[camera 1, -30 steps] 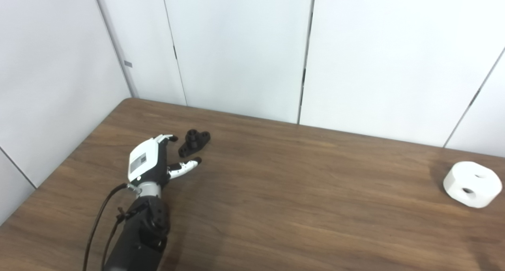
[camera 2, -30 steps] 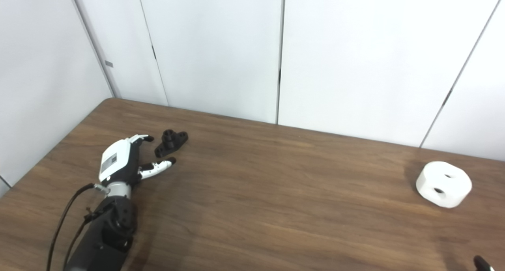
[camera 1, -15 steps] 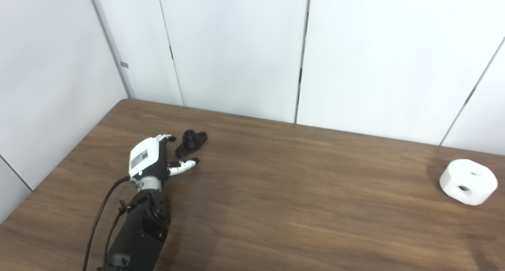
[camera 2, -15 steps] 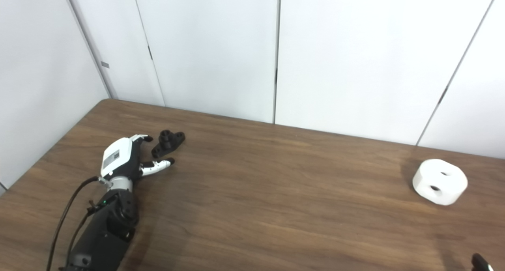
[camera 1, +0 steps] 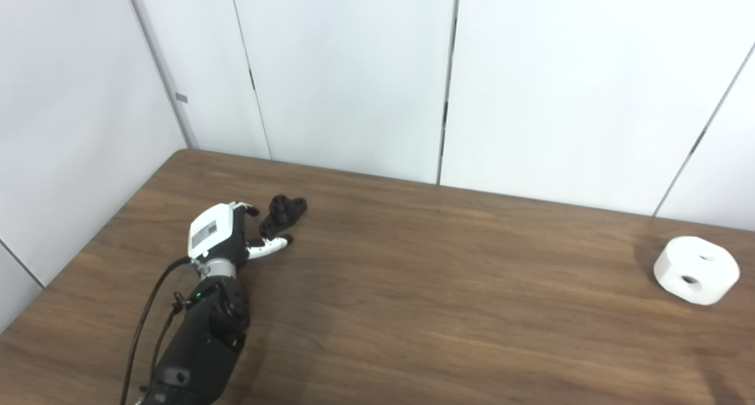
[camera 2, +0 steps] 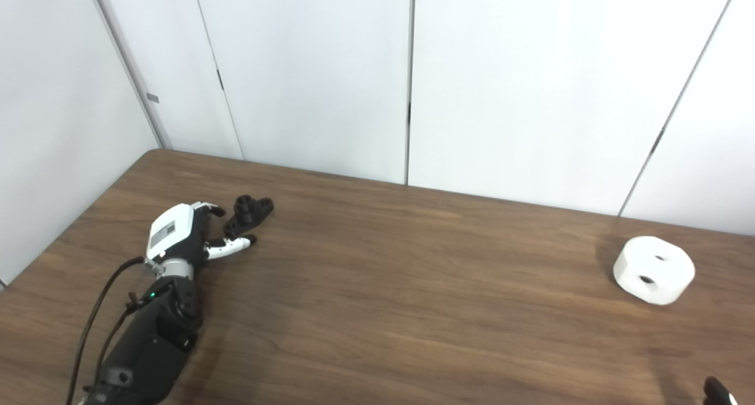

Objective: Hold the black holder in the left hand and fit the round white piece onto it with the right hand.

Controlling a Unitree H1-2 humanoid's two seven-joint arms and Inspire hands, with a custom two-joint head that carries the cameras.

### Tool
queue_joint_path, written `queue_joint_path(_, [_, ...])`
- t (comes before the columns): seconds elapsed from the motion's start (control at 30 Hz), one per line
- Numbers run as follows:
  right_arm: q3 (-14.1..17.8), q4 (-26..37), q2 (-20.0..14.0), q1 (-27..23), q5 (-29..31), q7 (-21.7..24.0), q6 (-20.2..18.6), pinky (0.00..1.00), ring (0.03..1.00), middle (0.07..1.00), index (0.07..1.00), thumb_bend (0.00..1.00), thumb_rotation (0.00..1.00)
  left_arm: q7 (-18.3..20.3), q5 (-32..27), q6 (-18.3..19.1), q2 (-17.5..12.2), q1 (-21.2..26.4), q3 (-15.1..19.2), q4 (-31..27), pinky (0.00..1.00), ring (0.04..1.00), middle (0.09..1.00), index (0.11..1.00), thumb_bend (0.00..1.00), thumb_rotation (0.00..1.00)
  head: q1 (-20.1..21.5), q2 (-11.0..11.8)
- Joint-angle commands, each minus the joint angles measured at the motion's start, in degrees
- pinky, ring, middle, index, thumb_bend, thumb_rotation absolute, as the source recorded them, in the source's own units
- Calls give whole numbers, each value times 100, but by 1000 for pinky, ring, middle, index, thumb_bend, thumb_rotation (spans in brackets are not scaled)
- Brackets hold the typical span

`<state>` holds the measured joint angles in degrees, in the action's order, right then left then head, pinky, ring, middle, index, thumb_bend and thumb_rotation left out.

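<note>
Reaching across the brown worktop [camera 1: 413, 287], the left hand [camera 1: 221, 237] lies low at the near end of the black holder [camera 1: 282, 215], fingers spread and gripping nothing; its thumb tip sits just beside the holder's near end, contact unclear. The holder rests flat on the worktop near the far left corner. The round white piece [camera 1: 696, 270] sits well apart at the right edge. Only a dark tip of the right hand [camera 2: 716, 390] shows at the bottom corner, so I cannot tell its state.

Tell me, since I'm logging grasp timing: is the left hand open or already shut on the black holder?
Open. The left hand has its fingers apart around the black holder, which lies on the table.
</note>
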<state>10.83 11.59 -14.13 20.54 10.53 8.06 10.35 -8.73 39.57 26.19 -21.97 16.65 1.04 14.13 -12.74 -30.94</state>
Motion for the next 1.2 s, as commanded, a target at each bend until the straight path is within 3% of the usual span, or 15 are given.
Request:
queue_joint_path(0.0, [-152,-37,84,196,11,75,-128,1000,1000,987,958,755,1000,-55,-9,1,-170,276,-14,-49,982,951,897,702,806,386,-3,-13])
queue_joint_path(0.33, [-146,8,64,217,96,81,-203,1000,1000,1000,973,730,1000,-118,-35,-24,-165,309,-73,-22,978,938,864,632,788,342,19,-57])
queue_joint_path(0.5, [-129,30,63,225,111,50,-265,1000,1000,999,968,734,1000,-346,-73,-235,-143,307,-80,110,963,917,836,587,762,251,32,-64])
queue_joint_path(0.57, [-126,35,63,226,102,39,-273,1000,1000,999,970,736,1000,-505,-97,-338,-128,311,-86,186,954,905,820,512,571,113,34,-73])
queue_joint_path(0.63, [-124,32,57,229,95,39,-261,1000,1000,997,969,734,1000,-644,-83,-412,-124,322,-114,274,939,886,798,496,531,78,37,-76])
queue_joint_path(0.87, [-122,31,58,240,125,47,-253,1000,1000,995,969,741,1000,-889,28,-487,-174,410,-329,609,897,855,778,495,502,61,37,-76])
queue_joint_path(1.17, [-140,112,67,262,84,25,-298,1000,1000,987,965,751,1000,-886,-55,-465,-242,410,-499,664,876,852,779,494,500,56,64,-94])
